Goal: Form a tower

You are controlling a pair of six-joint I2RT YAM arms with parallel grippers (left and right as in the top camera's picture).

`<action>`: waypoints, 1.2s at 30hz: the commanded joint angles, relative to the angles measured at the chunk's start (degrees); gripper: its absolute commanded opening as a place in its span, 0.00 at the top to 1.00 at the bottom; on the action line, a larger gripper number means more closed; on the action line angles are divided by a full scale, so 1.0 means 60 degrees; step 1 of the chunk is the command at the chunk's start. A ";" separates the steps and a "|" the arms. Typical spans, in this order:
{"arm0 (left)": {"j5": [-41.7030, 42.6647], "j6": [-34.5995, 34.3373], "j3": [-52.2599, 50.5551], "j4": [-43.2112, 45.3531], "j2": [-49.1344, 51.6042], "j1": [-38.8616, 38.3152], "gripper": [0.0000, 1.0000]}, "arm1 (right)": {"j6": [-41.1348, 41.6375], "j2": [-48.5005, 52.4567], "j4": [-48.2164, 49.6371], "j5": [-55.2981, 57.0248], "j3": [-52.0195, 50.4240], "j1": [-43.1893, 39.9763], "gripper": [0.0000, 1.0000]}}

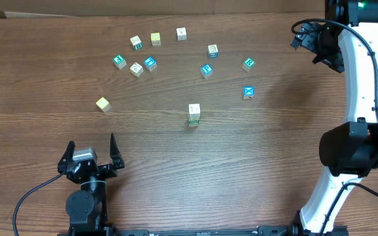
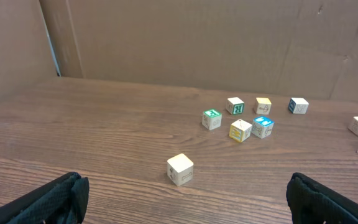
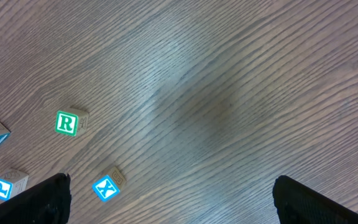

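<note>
Standing wide apart, the jaws of the left pincer (image 1: 91,145) hold nothing, and its two dark fingers (image 2: 48,199) frame bare table (image 1: 176,177). Straight ahead of it, the nearest thing is a single pale cube (image 2: 179,169), lying apart from everything else. Farther ahead and a little to its right sits a loose cluster of cubes (image 2: 240,129) with green, yellow and blue faces. The tower (image 1: 193,115) stands ahead of the left pincer and well off to its right. It looks two cubes high in the overhead view, with pale wood on top and a green face below. It stands alone, clear of both pincers, and falls outside the left wrist view. The right pincer (image 3: 169,183) is likewise spread wide and empty, hanging above the table. Below it, near the finger (image 3: 39,202) on the left of its wrist view, lie a blue X cube (image 3: 106,186) and a blue P cube (image 3: 4,186), with a green R cube (image 3: 67,122) a little beyond. From this pincer the tower is well apart, toward the left arm's side and nearer the bases.
</note>
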 commanded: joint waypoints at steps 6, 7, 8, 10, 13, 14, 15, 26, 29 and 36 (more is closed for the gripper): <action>0.0040 0.0186 -0.0036 0.0007 -0.0117 -0.0062 0.00 | -0.0066 -0.0098 0.0029 0.0062 0.0120 -0.0004 0.00; 0.0040 0.0182 -0.0036 0.0007 -0.0113 -0.0062 0.00 | -0.0062 -0.0098 0.0029 0.0029 0.0120 -0.0004 0.00; 0.0040 0.0186 -0.0040 0.0007 -0.0113 -0.0066 0.00 | -0.0062 -0.0098 0.0029 0.0025 0.0120 -0.0004 0.00; 0.0040 0.0182 -0.0036 0.0007 -0.0113 -0.0062 0.01 | 0.0004 -0.0098 0.0022 -0.0189 0.0120 -0.0004 0.00; 0.0036 0.0186 -0.0040 0.0007 -0.0113 -0.0062 0.00 | -0.0098 -0.0098 -0.0015 -0.1501 0.0120 -0.0004 0.00; 0.0040 0.0186 -0.0036 0.0007 -0.0113 -0.0062 0.00 | -0.0510 -0.0098 0.0033 -0.1854 0.0124 -0.0004 0.00; 0.0040 0.0182 -0.0040 0.0007 -0.0109 -0.0062 0.00 | -0.1086 -0.0098 0.0025 -0.2492 0.0153 -0.0004 0.18; 0.0040 0.0186 -0.0036 0.0007 -0.0109 -0.0066 0.01 | -0.1934 -0.0372 -0.1217 -0.3938 0.0273 0.2284 0.30; 0.0040 0.0186 -0.0036 0.0007 -0.0109 -0.0062 0.00 | -0.1938 -0.0368 -0.1501 -0.3763 0.0259 0.3187 0.08; 0.0040 0.0186 -0.0040 0.0007 -0.0109 -0.0062 0.00 | -0.1297 -0.0368 -0.1636 -0.2830 0.0164 0.4889 0.01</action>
